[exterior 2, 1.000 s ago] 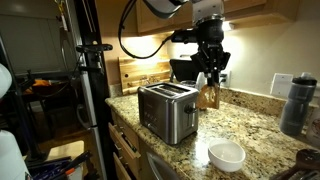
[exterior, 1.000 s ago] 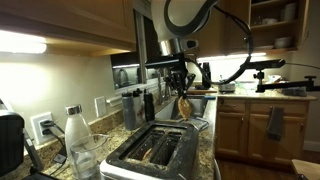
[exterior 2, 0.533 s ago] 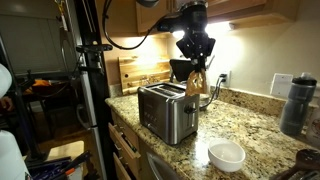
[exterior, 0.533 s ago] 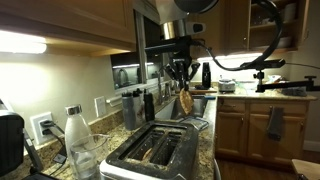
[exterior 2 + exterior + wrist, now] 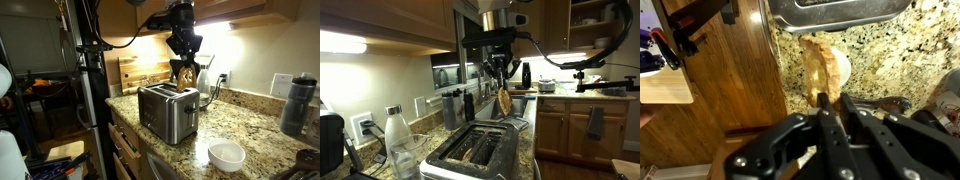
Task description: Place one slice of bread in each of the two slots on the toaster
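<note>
In both exterior views my gripper [image 5: 500, 74] [image 5: 184, 52] hangs shut on the upper edge of a tan slice of bread [image 5: 504, 101] [image 5: 185, 74], which dangles below it. The slice hangs over the counter, beside the end of the shiny steel toaster [image 5: 168, 112] [image 5: 470, 152]. The two slots [image 5: 478, 148] run along the toaster's top; something tan-brown shows in the left one, too dim to name. In the wrist view the gripper [image 5: 834, 98] pinches the slice [image 5: 820, 65], with the toaster's metal body [image 5: 835, 10] at the top edge.
A glass bottle [image 5: 395, 130], a clear jar [image 5: 408, 156] and a black appliance [image 5: 328, 140] stand beside the toaster. A white bowl [image 5: 226, 155] and a dark bottle [image 5: 294, 100] sit on the granite counter [image 5: 250, 130]. A wooden board [image 5: 135, 72] leans on the wall.
The gripper has carried the slice sideways across the counter, up and nearer to the toaster. It has stayed shut on the slice throughout.
</note>
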Available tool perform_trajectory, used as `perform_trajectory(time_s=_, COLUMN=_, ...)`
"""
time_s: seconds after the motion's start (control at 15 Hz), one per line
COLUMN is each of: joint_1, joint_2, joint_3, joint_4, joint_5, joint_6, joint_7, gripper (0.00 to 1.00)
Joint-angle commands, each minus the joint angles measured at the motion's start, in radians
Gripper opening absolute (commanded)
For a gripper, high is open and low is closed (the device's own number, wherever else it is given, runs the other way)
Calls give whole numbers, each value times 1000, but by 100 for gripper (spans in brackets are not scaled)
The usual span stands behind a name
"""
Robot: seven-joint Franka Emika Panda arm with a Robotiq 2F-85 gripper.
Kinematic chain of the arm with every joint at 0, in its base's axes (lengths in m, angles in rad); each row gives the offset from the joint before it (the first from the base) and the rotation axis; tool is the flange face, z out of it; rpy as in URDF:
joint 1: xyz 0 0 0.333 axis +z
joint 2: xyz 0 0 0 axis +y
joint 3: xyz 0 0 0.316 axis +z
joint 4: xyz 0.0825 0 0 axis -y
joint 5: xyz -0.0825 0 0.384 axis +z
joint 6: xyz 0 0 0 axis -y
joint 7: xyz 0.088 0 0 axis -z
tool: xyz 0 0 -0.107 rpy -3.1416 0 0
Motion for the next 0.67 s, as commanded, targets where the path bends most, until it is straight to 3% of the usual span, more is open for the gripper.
perform_trajectory(time_s=0.0, joint_1=5, joint_2=-53, joint_3=9, joint_4=-69, joint_5=35, joint_6=67, joint_7=-31, gripper=5)
perform_trajectory(time_s=0.6, joint_1=7, joint_2=-67, joint_3=12, joint_4=-101, joint_5=140, joint_6=131, joint_7=-127, gripper=5)
